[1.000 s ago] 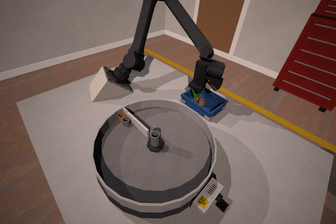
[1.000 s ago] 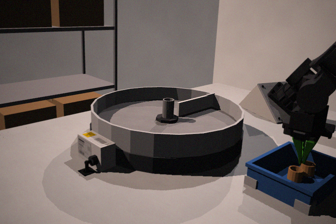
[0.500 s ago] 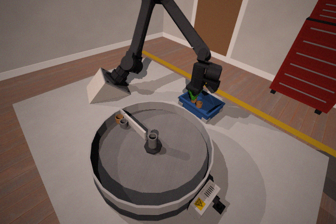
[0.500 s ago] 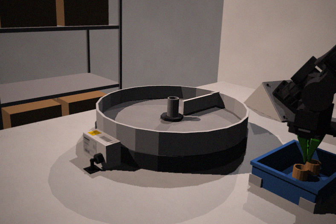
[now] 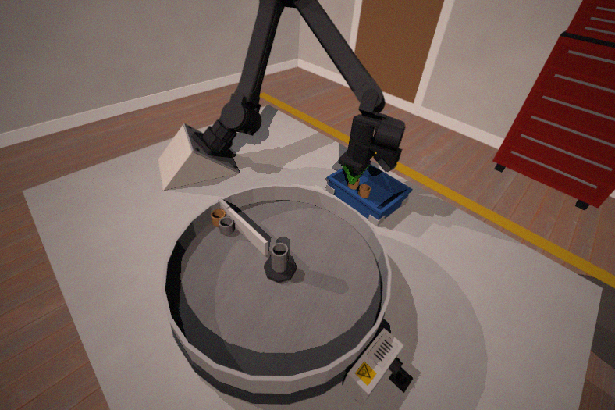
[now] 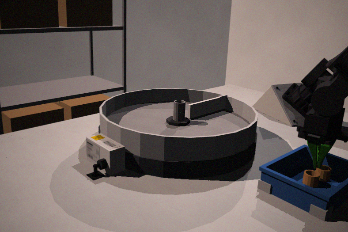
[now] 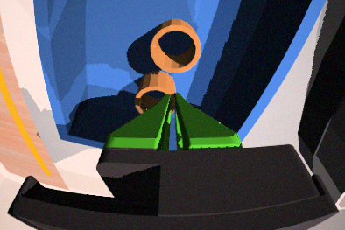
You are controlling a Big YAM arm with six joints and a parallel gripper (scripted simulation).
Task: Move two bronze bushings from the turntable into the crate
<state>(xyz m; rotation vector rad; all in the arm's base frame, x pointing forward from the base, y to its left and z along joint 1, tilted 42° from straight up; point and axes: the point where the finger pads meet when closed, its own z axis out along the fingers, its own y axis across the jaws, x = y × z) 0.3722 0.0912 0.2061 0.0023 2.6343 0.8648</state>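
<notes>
"Down inside the blue crate (image 5: 347, 197) (image 6: 292, 195) (image 7: 59, 107), the gripper (image 5: 352, 181) (image 6: 316, 168) (image 7: 172, 99) is pointing its green fingertips at a bronze sleeve (image 5: 353, 184) (image 6: 325, 173) (image 7: 158, 81). So how wide open is it?"

"Barely, lol. Just a skinny gap between the fingers, and the tips are right at that sleeve's rim. Looks like it's pinching the thin wall, so nope, not let go."

"And the other one?"

"Second bronze sleeve (image 5: 364, 190) (image 6: 311, 178) (image 7: 176, 46) is upright in the crate, just beside the first. Nothing has hold of it. Both are inside the crate walls, near one side, so that's the two you wanted. Can't tell if the pinched one is sitting fully on the bottom."

"Anything on the turntable (image 5: 278, 385) (image 6: 209, 147)?"

"Yep, one more bronze sleeve (image 5: 218, 217) and a gray one (image 5: 226, 226), side by side near the rim. They're by the pale divider (image 5: 247, 229) (image 6: 208, 107), which runs from near the middle post (image 5: 279, 258) (image 6: 179, 110) out to the wall. Gripper's well apart from those."

"What's way in the back?"

"Red tool cabinet (image 5: 556, 122) on the floor past the yellow stripe (image 5: 462, 201)."
</notes>
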